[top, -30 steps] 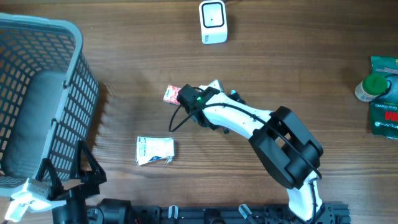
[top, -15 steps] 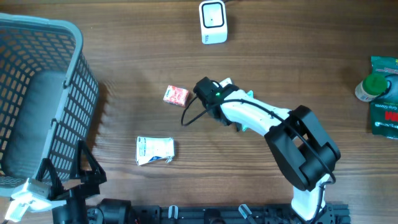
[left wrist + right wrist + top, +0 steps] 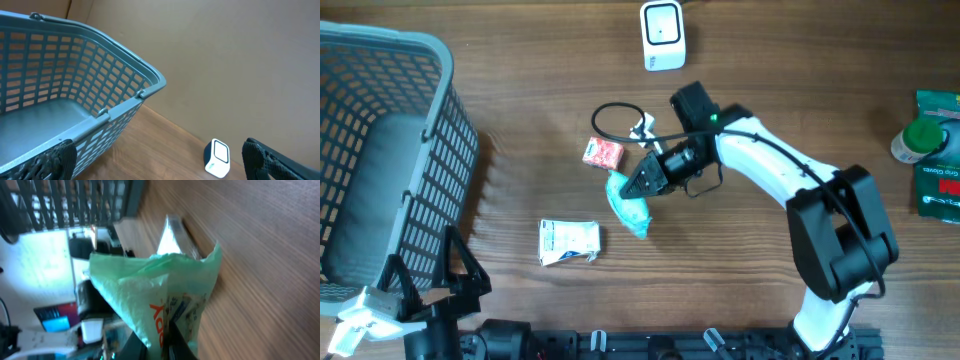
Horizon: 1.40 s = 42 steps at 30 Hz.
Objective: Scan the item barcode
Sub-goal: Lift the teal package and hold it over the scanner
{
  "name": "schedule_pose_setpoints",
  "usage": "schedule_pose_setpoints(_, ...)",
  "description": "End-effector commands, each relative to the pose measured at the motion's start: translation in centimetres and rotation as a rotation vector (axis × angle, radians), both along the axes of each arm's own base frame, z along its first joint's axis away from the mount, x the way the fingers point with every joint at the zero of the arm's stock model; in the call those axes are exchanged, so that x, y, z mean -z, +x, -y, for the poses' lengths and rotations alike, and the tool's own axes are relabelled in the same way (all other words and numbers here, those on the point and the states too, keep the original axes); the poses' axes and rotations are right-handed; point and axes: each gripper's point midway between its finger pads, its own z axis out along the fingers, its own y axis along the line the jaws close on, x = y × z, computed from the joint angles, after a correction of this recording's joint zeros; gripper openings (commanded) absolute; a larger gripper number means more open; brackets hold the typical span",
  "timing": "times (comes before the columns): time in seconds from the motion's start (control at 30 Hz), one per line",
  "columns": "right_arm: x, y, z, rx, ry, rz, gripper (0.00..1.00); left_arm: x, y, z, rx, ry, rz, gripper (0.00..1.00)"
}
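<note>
Right gripper sits mid-surface with its jaws clenched on the green packet, pinching it by its long side. The packet is just near of the jaws. Its long axis runs far to near, leaning a touch to the right, and one end points at the near edge. Whether that end touches the wooden surface, I can't tell.

From the right wrist camera the packet fills the lower middle of the frame: crinkled green film with red lettering, fanning out from the pinch. The print is too blurred to read.

The white barcode scanner stands at the far edge, well apart from the packet and a little to its right. A small red packet lies just far-left of the green one. A white carton lies flat to its near-left, long axis left to right. A black cable loops off the right arm, far of the red packet.

The grey mesh basket takes up the left side. The left gripper is at the near-left corner with its jaws released and spread wide, holding nothing. Its camera looks past the basket rim toward the scanner. Far right, a green-capped bottle rests against a green pack.
</note>
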Motion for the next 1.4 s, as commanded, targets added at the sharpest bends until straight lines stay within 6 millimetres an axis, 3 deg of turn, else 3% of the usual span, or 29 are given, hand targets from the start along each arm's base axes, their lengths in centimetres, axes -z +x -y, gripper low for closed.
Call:
schedule_pose_setpoints(0.0,2.3,0.1,0.6,0.036,0.027,-0.07,0.04,0.1,0.1,0.2,0.013,-0.005,0.002,1.0)
schedule_pose_setpoints(0.07,5.7,1.0,2.1,0.08,-0.133,-0.021,0.04,0.1,0.1,0.2,0.013,-0.005,0.002,1.0)
schedule_pose_setpoints(0.1,6.5,1.4,2.5,0.09,-0.179,0.003,0.04,0.1,0.1,0.2,0.013,-0.005,0.002,1.0)
schedule_pose_setpoints(0.23,6.6,1.6,2.6,0.114,-0.197,-0.015,0.04,0.1,0.1,0.2,0.013,-0.005,0.002,1.0)
schedule_pose_setpoints(0.27,5.9,1.3,2.2,0.109,-0.156,-0.046,0.04,0.1,0.1,0.2,0.013,-0.005,0.002,1.0)
schedule_pose_setpoints(0.33,1.7,0.1,0.6,0.052,0.093,-0.154,0.04,0.1,0.1,0.2,0.013,-0.005,0.002,1.0)
schedule_pose_setpoints(0.47,-3.3,0.3,1.4,0.063,0.309,-0.406,0.04,0.1,0.1,0.2,0.013,-0.005,0.002,1.0)
schedule_pose_setpoints(0.53,-4.7,0.4,1.6,0.052,0.371,-0.465,0.04,0.1,0.1,0.2,0.013,-0.005,0.002,1.0)
schedule_pose_setpoints(0.73,-4.8,0.7,1.6,0.055,0.362,-0.485,0.04,0.1,0.1,0.2,0.013,-0.005,0.002,1.0)
schedule_pose_setpoints(0.8,-4.2,1.1,1.4,0.056,0.352,-0.409,0.04,0.1,0.1,0.2,0.013,-0.005,0.002,1.0)
schedule_pose_setpoints(0.83,-1.2,2.2,1.2,0.118,0.214,-0.293,0.04,0.1,0.1,0.2,0.013,-0.005,0.002,1.0)
schedule_pose_setpoints(0.87,0.5,3.2,1.3,0.162,0.124,-0.225,0.05,0.1,0.1,0.2,0.013,-0.005,0.002,1.0)
schedule_pose_setpoints(0.9,1.0,3.8,1.3,0.18,0.091,-0.192,0.05,0.1,0.1,0.2,0.013,-0.005,0.002,1.0)
schedule_pose_setpoints(0.97,-0.1,5.4,1.0,0.192,0.085,-0.119,0.05,0.1,0.1,0.2,0.013,-0.005,0.002,1.0)
schedule_pose_setpoints(1.03,0.0,9.1,1.8,0.3,-0.088,0.048,0.05,0.1,0.1,0.2,0.013,-0.005,0.002,1.0)
schedule_pose_setpoints(1.1,0.9,13.3,4.7,0.459,-0.349,0.211,0.05,0.1,0.1,0.2,0.013,-0.005,0.002,1.0)
schedule_pose_setpoints(1.2,0.1,18.5,8.2,0.638,-0.548,0.423,0.05,0.1,0.1,0.2,0.013,-0.005,0.002,1.0)
schedule_pose_setpoints(1.3,-1.1,21.6,9.2,0.737,-0.574,0.563,0.05,0.1,0.1,0.2,0.013,-0.005,0.002,1.0)
schedule_pose_setpoints(1.37,-3.1,24.4,9.7,0.851,-0.55,0.667,0.05,0.1,0.1,0.2,0.013,-0.005,0.002,1.0)
